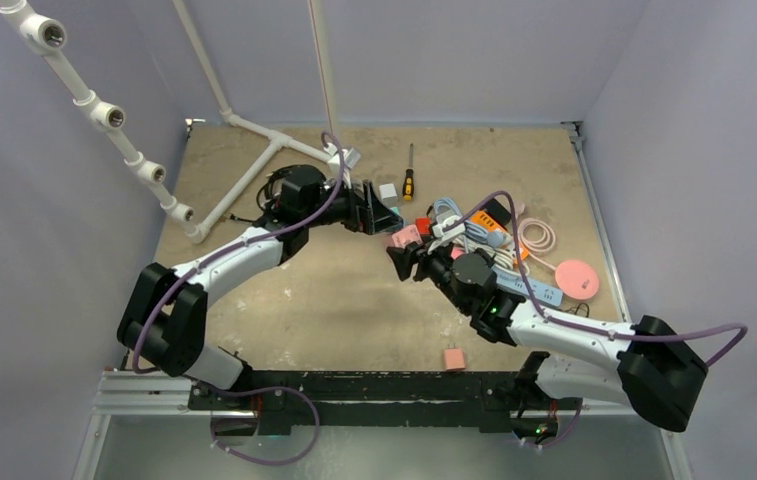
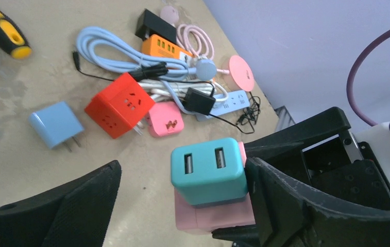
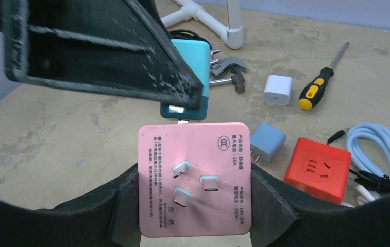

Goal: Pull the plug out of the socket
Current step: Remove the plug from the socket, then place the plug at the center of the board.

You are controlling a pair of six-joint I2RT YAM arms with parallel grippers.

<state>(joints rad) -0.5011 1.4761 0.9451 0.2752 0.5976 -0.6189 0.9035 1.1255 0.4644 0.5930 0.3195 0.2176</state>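
A teal two-port USB plug [image 2: 208, 170] sits in the top face of a pink cube socket [image 2: 208, 216]. My right gripper [image 3: 194, 177] is shut on the pink socket [image 3: 203, 206], one finger on each side, with its three-prong face toward the wrist camera. A sliver of metal prong shows between the teal plug [image 3: 190, 77] and the socket. My left gripper [image 2: 182, 170] is open around the plug. Its right finger [image 2: 285, 200] lies against the plug's side, and its left finger [image 2: 79, 206] stands well apart. Both grippers meet above the table's middle, near the socket [image 1: 406, 236].
On the table beyond lie a red cube socket [image 2: 120, 105], a blue charger [image 2: 56, 123], a small pink adapter [image 2: 165, 119], coiled cables [image 2: 115, 51], an orange strip [image 2: 167, 48], a pink disc [image 2: 241, 72] and a screwdriver [image 2: 2, 28]. A white pipe frame [image 1: 254, 170] stands at back left.
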